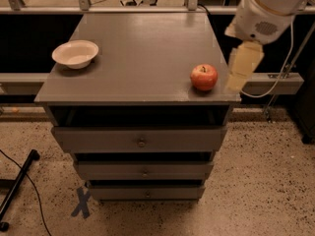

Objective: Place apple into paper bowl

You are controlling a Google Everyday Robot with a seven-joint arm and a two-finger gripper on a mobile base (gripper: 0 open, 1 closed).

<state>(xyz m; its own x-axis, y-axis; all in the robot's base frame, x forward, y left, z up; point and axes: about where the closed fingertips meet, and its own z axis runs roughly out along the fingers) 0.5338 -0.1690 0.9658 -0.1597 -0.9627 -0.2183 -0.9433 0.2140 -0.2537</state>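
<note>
The apple (pixel 204 77), red with yellowish patches and a short dark stem, sits near the front right corner of the grey cabinet top (pixel 142 48). The paper bowl (pixel 75 53), off-white and shallow, stands upright and empty near the left edge of the same top. My gripper (pixel 235 82) hangs from the white arm (pixel 266 9) at the upper right, pointing down just right of the apple, at the cabinet's right edge. It does not touch the apple.
The cabinet has three drawers (pixel 140 141) below the top, each slightly open. A black stand leg (pixel 17 191) and cable lie on the speckled floor at the left, by a blue X mark (pixel 81 202). A rail (pixel 275 80) and cable run behind the cabinet at the right.
</note>
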